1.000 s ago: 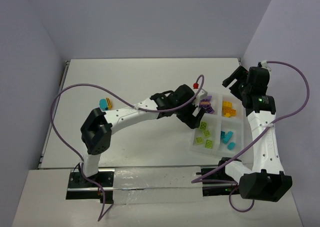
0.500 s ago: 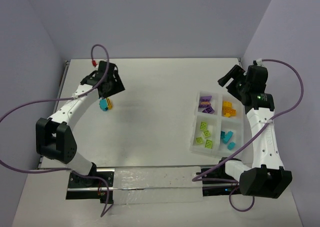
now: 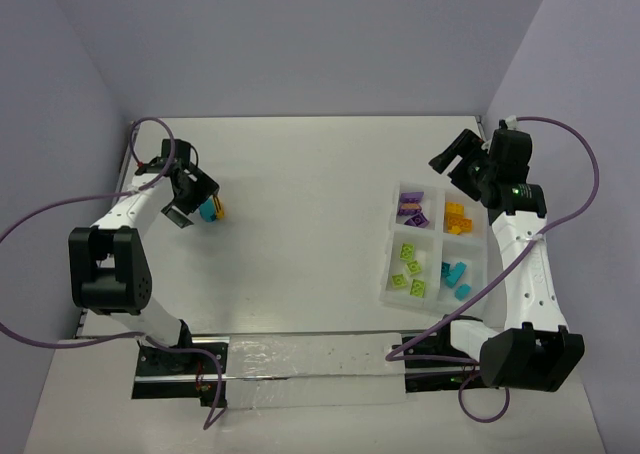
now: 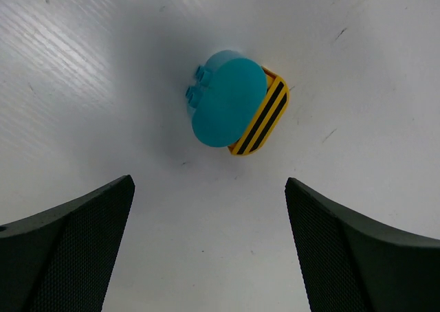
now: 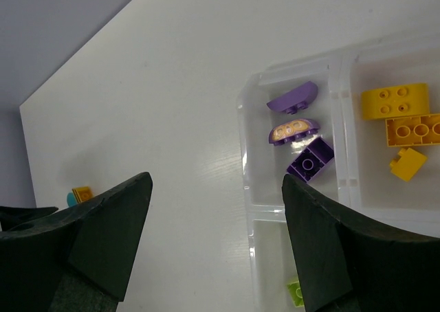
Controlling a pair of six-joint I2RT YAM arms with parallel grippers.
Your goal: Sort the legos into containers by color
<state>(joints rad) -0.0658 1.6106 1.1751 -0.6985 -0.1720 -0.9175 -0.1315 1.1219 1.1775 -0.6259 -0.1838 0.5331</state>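
A teal lego joined to an orange-yellow black-striped lego (image 3: 211,209) lies on the white table at the left; in the left wrist view the pair (image 4: 234,106) lies just ahead of my open fingers. My left gripper (image 3: 190,206) is open and empty, right beside it. The translucent four-compartment tray (image 3: 436,228) sits at the right, holding purple (image 5: 302,132), orange-yellow (image 5: 404,113), lime green (image 3: 410,269) and teal (image 3: 455,277) legos in separate compartments. My right gripper (image 3: 450,159) is open and empty, held above the tray's far edge.
A clear flat strip with black brackets (image 3: 300,364) lies along the near edge between the arm bases. Purple cables loop from both arms. Grey walls close the table on three sides.
My left arm swung from the tray on the right across the table to the far left, ending beside the teal-and-yellow pair. The right arm barely shifted.
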